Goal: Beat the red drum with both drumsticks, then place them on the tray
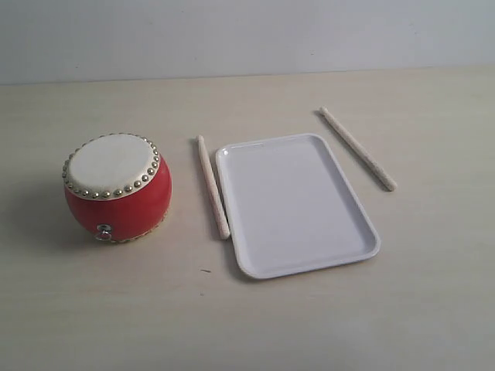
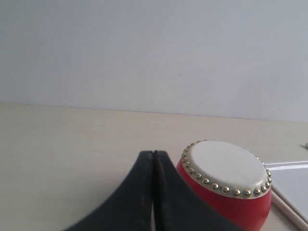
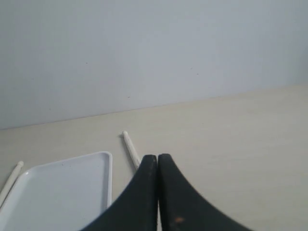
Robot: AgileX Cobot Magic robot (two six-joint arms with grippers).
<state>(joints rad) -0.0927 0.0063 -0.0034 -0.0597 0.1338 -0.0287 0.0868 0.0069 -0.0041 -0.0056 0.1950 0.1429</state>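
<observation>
The red drum (image 1: 116, 188) stood upright on the left of the worktop (image 1: 247, 325), skin up. The tray (image 1: 298, 205) lay to its right, with one drumstick (image 1: 212, 185) between them, just beside the tray's rim. The other drumstick (image 1: 357, 148) lay apart, off the tray's far right corner. Neither hand showed in the exterior view. The left hand (image 2: 152, 155) was clenched on nothing and covered part of the drum's side. The right hand (image 3: 157, 158), likewise clenched and empty, hid much of the other drumstick.
</observation>
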